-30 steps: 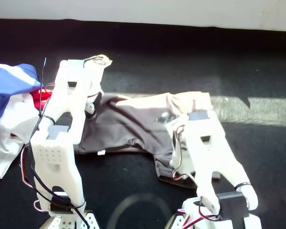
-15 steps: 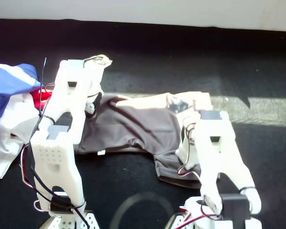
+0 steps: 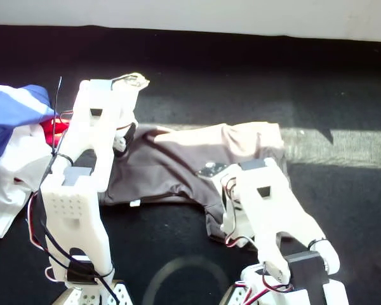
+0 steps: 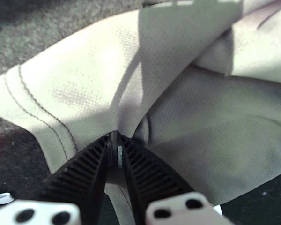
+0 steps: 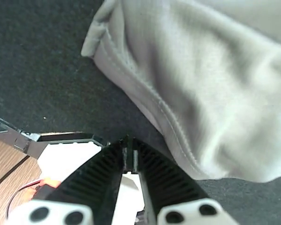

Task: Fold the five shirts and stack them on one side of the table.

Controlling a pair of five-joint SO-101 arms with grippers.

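A grey shirt [image 3: 171,165] lies spread across the middle of the black table, its far right part in sunlight. At the shirt's left end, my left gripper [image 3: 122,141] is shut on a pinched fold of the cloth [image 4: 178,93], which bunches around the black fingers [image 4: 89,164]. My right gripper [image 3: 209,170] is over the shirt's near right part. In the right wrist view this gripper [image 5: 128,152] is shut with nothing in it, its tips above bare table beside the shirt's stitched hem [image 5: 150,108].
A loose pile lies at the table's left edge: a blue shirt [image 3: 13,111], a white one [image 3: 9,178] and a bit of red cloth [image 3: 54,130]. A white wall [image 3: 241,16] borders the far side. The arm bases [image 3: 89,286] stand at the near edge.
My right arm swung out to the far right over the shirt, then came back nearer and to the left. The left arm kept still, holding the cloth.
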